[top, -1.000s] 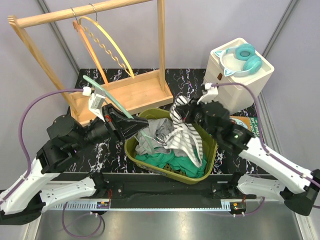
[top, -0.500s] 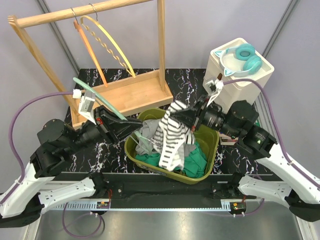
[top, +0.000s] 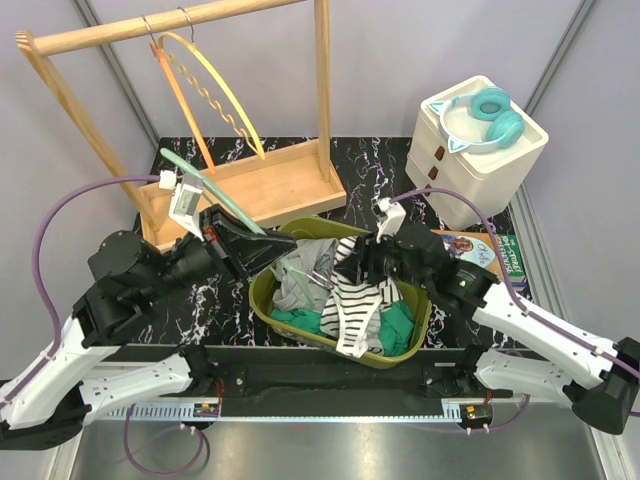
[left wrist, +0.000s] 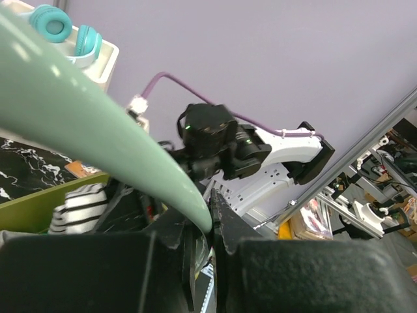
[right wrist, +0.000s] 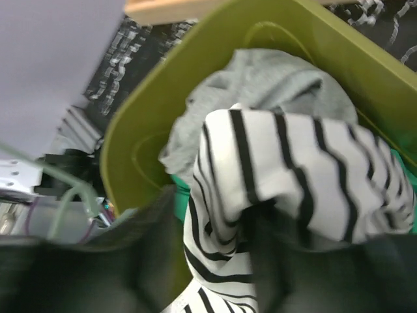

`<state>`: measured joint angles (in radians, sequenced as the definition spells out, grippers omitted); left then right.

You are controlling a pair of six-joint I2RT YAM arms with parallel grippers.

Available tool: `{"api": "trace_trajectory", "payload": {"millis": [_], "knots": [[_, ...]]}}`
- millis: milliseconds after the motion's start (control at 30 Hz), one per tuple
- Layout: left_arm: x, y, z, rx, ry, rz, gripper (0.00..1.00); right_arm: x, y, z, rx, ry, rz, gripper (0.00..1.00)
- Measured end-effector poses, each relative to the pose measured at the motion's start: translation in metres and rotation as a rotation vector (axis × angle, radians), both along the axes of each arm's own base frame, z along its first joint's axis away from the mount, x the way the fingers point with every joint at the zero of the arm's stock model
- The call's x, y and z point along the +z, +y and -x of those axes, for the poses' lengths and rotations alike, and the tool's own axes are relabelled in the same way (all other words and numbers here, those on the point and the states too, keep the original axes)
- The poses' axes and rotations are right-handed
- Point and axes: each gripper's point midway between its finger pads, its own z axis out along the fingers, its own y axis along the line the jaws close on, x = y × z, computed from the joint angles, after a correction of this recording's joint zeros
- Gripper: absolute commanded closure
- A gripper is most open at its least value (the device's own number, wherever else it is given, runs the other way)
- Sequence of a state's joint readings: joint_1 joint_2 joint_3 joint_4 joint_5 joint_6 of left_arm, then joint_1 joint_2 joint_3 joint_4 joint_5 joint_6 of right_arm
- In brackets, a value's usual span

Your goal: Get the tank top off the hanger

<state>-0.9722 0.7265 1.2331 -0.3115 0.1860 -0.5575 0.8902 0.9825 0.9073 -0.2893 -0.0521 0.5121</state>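
Observation:
The pale green hanger [top: 235, 212] is bare and sticks up and to the left out of my left gripper [top: 262, 243], which is shut on it partway along. In the left wrist view the hanger [left wrist: 98, 137] runs down into that gripper [left wrist: 210, 225]. The black-and-white striped tank top [top: 358, 305] lies crumpled in the olive basket [top: 262, 300], one end draped over the front rim. My right gripper [top: 362, 262] hovers just above its back edge. In the right wrist view the jaws of the right gripper [right wrist: 212, 261] stand apart, with the striped tank top [right wrist: 287, 169] loose between and over them.
The basket [right wrist: 143, 130] also holds a grey garment [right wrist: 260, 85] and green cloth [top: 300, 318]. A wooden rack [top: 250, 185] with an orange and a yellow hanger stands behind. A white drawer box [top: 480, 150] with teal headphones and a book [top: 495, 250] sit at the right.
My right gripper came down over the basket and opened; the tank top fell from hanging into the basket. The left arm shifted slightly, still holding the hanger.

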Motion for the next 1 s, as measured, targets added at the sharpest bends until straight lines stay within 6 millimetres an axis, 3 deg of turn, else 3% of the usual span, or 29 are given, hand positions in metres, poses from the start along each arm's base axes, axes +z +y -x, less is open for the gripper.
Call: {"api": "trace_trajectory", "payload": {"millis": [100,167,267,467,633,733,967,1000], "knots": [[0.002,-0.005,-0.005,0.005,0.023,0.014,1.0,-0.024,-0.004,-0.002,-0.026,0.047,0.057,0.03],[0.003,-0.008,-0.01,0.022,0.048,0.028,1.0,-0.036,-0.012,0.001,-0.044,0.066,0.095,0.0],[0.005,-0.01,-0.019,0.061,0.087,0.055,1.0,-0.035,-0.03,0.008,-0.069,0.058,0.114,0.0],[0.014,-0.01,-0.04,0.151,0.184,0.143,1.0,0.014,-0.078,0.031,-0.122,-0.044,0.059,0.0],[0.029,-0.007,-0.05,0.194,0.24,0.242,1.0,0.057,-0.105,0.056,-0.105,-0.135,-0.053,0.0],[0.036,-0.007,-0.054,0.2,0.267,0.295,1.0,0.067,-0.099,0.07,-0.017,-0.159,-0.089,0.01],[0.032,-0.023,-0.066,0.187,0.375,0.368,1.0,0.087,-0.049,0.097,0.31,-0.221,-0.201,0.1],[0.03,-0.026,-0.068,0.186,0.394,0.37,1.0,0.086,-0.043,0.097,0.337,-0.224,-0.206,0.15]]}}
